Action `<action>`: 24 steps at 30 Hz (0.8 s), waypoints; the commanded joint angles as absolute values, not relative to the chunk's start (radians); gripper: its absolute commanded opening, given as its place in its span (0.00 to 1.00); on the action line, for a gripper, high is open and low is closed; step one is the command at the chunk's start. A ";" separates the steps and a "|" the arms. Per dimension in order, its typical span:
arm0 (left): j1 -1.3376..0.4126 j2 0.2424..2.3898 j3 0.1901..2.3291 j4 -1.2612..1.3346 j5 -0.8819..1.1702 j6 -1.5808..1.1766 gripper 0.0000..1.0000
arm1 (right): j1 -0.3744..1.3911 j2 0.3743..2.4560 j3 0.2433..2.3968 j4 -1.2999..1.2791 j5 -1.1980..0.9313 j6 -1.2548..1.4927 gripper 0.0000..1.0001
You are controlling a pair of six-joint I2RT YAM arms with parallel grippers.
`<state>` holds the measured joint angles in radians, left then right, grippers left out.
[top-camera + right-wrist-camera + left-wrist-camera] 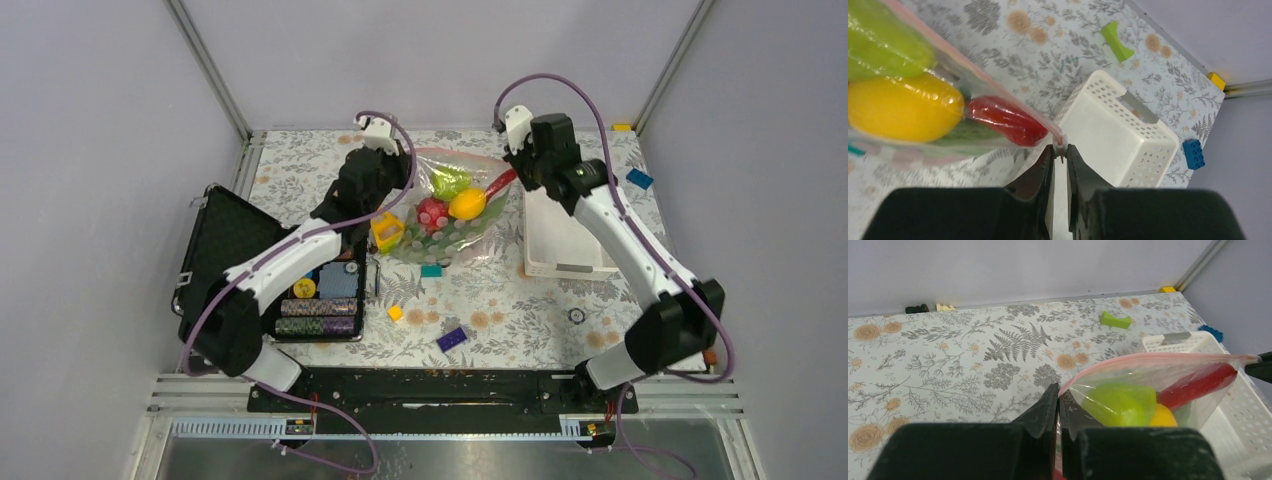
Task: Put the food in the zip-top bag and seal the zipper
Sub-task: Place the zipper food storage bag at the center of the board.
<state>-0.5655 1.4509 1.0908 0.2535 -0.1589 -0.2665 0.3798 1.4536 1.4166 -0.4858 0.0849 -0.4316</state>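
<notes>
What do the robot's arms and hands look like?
The left arm and right arm are alike: white links, black joints and bases, a purple cable looping along each. The left hand and right hand are black, with two flat tapering fingers.

cucumber [964, 133] mostly hidden, basket [1154, 344] edge cropped

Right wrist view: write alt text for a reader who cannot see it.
The right arm's jaws pinch the end of the pink zipper on a clear zip-top bag holding a yellow fruit, a red piece and a green piece. Beside the bag a white slotted basket sits on a floral tablecloth, a blue brick beyond it.
</notes>
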 commanded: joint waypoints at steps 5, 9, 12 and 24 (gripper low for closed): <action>-0.479 1.713 1.334 0.258 -0.184 -0.301 0.20 | 0.298 1.789 1.746 -0.447 0.273 -0.305 0.00; -0.472 1.817 1.456 0.165 -0.198 -0.300 0.79 | 0.279 1.959 1.918 -0.472 0.344 -0.266 0.00; -0.471 1.822 1.452 0.169 -0.187 -0.303 0.99 | 0.257 2.082 2.076 -0.516 0.362 -0.247 0.00; -0.472 1.578 1.196 0.227 -0.178 -0.352 0.99 | 0.232 2.404 2.450 -0.531 0.350 -0.234 0.53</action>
<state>-0.4725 1.7164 1.2598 0.1642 -0.1722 -0.3210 0.2340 2.3894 2.4119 -0.5697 0.3325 -0.2501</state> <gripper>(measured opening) 0.985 0.265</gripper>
